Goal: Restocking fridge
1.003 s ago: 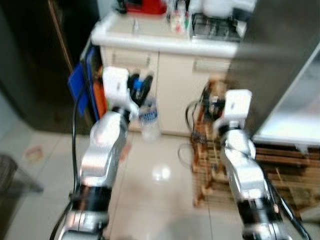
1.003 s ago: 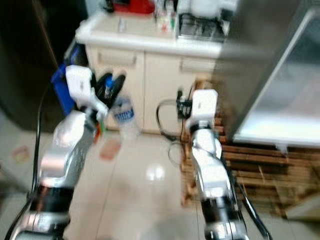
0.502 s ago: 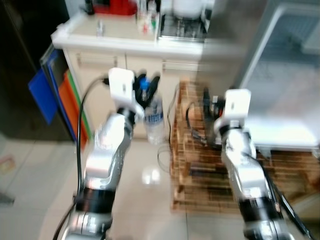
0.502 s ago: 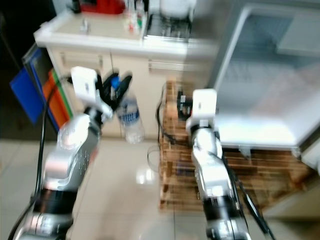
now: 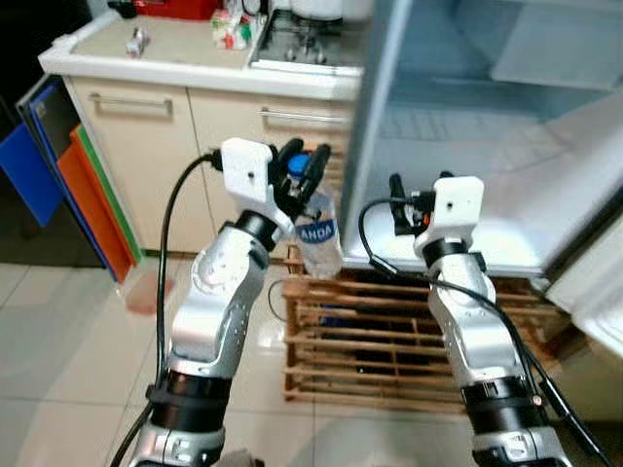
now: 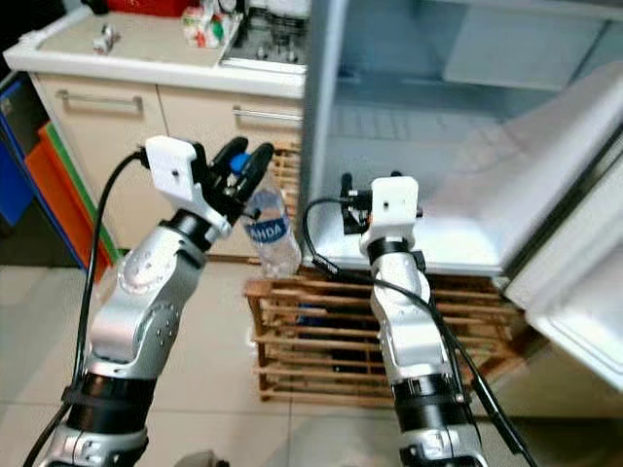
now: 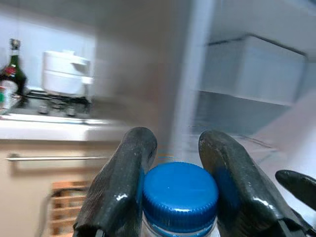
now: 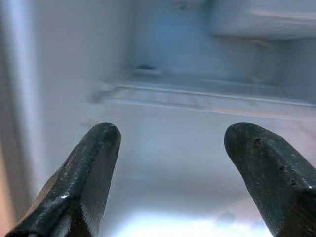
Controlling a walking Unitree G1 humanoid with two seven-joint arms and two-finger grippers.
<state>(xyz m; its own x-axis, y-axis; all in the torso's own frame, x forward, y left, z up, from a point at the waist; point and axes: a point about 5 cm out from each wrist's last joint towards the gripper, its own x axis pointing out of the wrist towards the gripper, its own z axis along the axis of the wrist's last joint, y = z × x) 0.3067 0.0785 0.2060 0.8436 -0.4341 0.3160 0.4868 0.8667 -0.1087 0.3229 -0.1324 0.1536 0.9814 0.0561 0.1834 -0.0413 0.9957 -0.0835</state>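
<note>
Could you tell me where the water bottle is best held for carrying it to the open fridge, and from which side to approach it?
At the neck, just under the blue cap, coming from the side with a finger on each side. The water bottle hangs upright from the left tool gripped this way; the narrow neck fits between the fingers, and the cap's rim probably keeps it from slipping.

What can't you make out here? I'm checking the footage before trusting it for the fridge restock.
- Water bottle: label text beyond a few letters is too small in the eye views; in the left wrist view the bottom edge cuts off everything below the cap.
- Fridge upper shelves: cut off by the top edge.
- Counter items: too small to identify.
</note>
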